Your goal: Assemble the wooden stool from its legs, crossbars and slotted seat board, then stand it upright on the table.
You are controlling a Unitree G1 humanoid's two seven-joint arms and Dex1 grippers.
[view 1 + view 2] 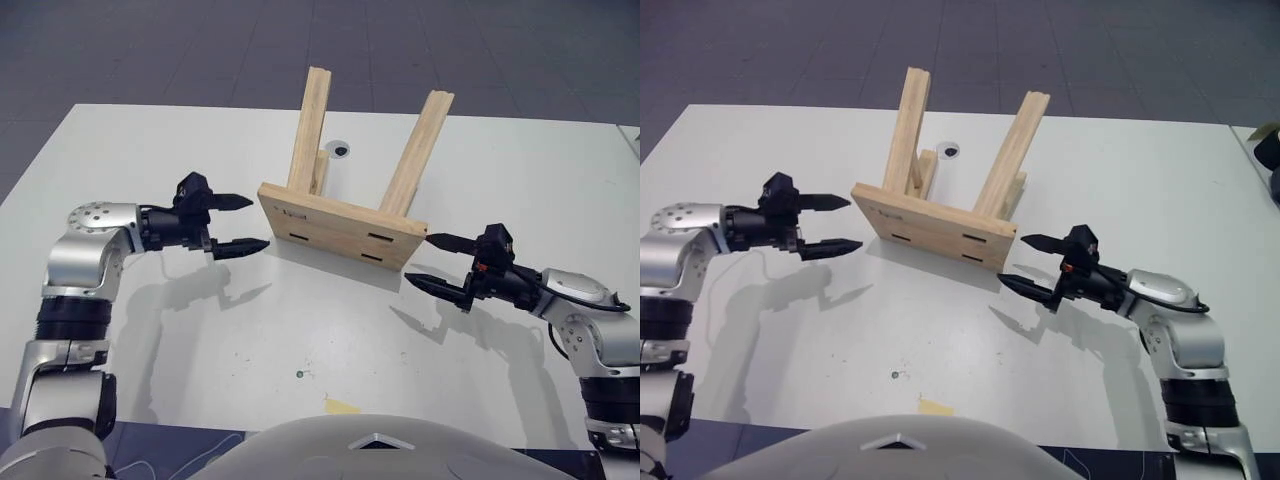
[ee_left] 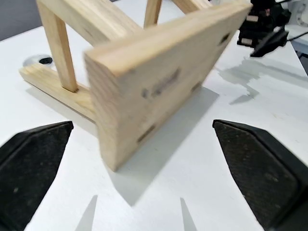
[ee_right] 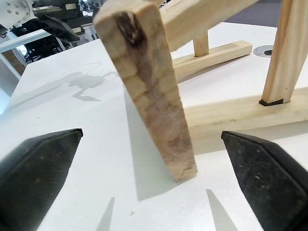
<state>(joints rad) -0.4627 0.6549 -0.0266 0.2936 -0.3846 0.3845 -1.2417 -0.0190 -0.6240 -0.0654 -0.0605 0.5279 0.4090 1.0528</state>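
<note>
The assembled wooden stool [image 1: 345, 190] lies on its side on the white table [image 1: 300, 330]. Its slotted seat board [image 1: 340, 225] stands on edge facing me, and the legs [image 1: 309, 128] point away toward the far side. My left gripper [image 1: 240, 224] is open at the board's left end, a short gap away, holding nothing. My right gripper [image 1: 435, 262] is open just off the board's right lower corner, also empty. In the left wrist view the board's end [image 2: 144, 91] sits between the fingertips [image 2: 33, 168]; the right wrist view shows the other end [image 3: 151, 82] likewise.
A round hole with a grey rim [image 1: 338, 149] sits in the table behind the stool. A small yellow scrap [image 1: 340, 405] and a dark dot [image 1: 298, 374] lie near the front edge. Open table stretches in front of the stool.
</note>
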